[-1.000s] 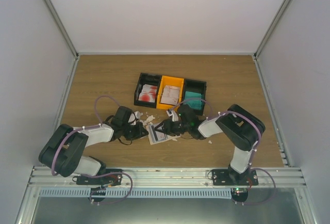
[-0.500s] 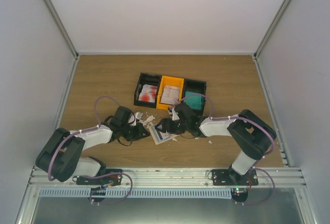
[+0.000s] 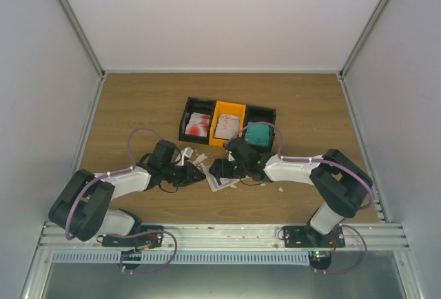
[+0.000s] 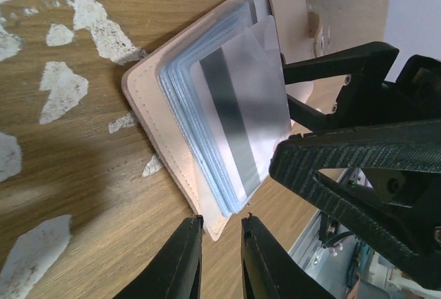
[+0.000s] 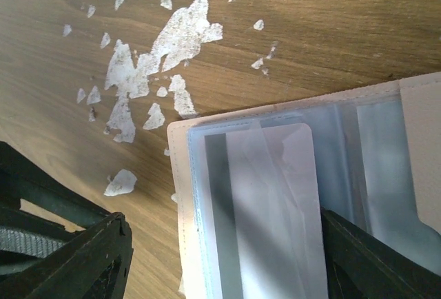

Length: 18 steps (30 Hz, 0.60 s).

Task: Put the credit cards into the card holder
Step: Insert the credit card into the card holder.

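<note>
pale card (image 5: 275, 196) is being straddled by the wide-open right gripper (image 5: 224, 227), long axis pointing into the card holder (image 5: 422, 140)

Bright, even light glints off the card holder (image 4: 179, 127).

Left arm (image 3: 124, 178) and right arm (image 3: 296, 168) low over the table, elbows out, forearms angled inward. Left gripper (image 4: 222, 224): fingers nearly together, thin gap, nothing between. Right gripper (image 5: 222, 244): jaws spread wide, facing the left gripper, tips near, not touching.
</note>
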Motion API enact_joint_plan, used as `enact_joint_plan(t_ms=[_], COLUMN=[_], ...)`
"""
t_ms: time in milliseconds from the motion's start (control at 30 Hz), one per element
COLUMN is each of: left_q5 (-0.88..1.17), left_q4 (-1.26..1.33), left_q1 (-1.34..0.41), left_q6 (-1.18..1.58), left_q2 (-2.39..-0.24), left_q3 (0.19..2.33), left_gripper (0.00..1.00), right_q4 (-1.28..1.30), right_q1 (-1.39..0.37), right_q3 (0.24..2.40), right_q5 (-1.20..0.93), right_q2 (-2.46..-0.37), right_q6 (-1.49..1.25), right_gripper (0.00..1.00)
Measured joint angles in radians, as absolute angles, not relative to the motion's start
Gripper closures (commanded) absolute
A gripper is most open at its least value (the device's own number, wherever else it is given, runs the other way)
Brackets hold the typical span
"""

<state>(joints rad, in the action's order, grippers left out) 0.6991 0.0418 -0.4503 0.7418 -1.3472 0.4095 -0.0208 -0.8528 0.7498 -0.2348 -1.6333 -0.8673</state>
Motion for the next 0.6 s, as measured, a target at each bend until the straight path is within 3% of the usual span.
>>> enact_joint_plan(t_ms=[433, 600], left_q5=[0.722, 0.725], left_q4=[0.099, 0.11], left_q1=[-0.45, -0.45], left_q6=[0.752, 0.752], left_q2=[-1.417, -1.431], left_q3=[0.41, 0.41], left_gripper=[0.8, 0.79], right_q4=[0.116, 0.141], right_q1=[-0.913, -0.914], right_q3=[0.822, 0.789], right_q5=[-0.096, -0.055], right_q2=[-1.642, -1.581], right_q6=[-0.857, -0.873], right_gripper=[0.12, 0.12])
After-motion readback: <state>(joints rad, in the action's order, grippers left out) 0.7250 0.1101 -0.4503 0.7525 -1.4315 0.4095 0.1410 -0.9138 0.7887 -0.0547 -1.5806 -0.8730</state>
